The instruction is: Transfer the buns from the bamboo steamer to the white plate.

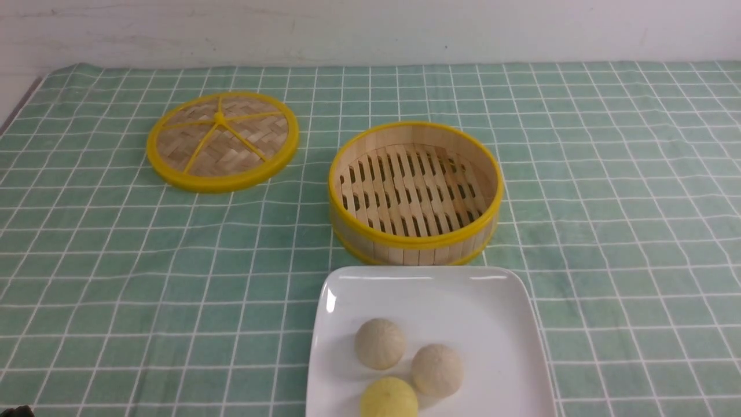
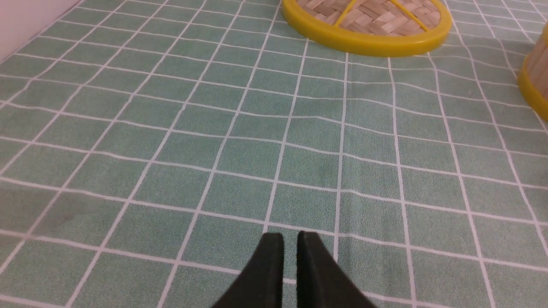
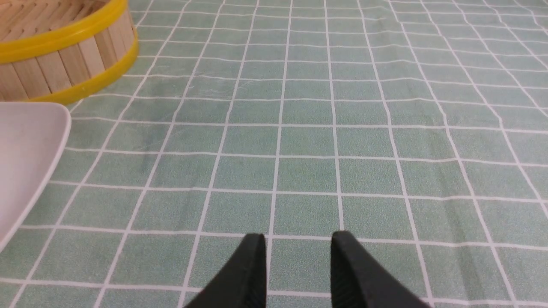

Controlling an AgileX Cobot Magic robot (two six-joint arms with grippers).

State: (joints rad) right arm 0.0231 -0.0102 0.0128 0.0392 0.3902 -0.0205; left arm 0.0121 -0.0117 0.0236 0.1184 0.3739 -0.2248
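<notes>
We see both pale buns (image 1: 380,343) (image 1: 437,370) lying on the white plate (image 1: 463,301), close together, with a yellow bun (image 1: 389,398) at its near edge; the bamboo steamer (image 1: 415,231) stands just behind the plate, its lid (image 1: 222,141) well apart to the left; our left gripper (image 2: 290,244) is almost closed on nothing above the tabletop (image 2: 171,128); our right gripper (image 3: 298,244) hangs slightly parted, holding nothing.

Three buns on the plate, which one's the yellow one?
The yellow bun is the one nearest the camera, cut off by the bottom of the front view. The two behind it, the left bun and the right bun, are pale cream.
</notes>
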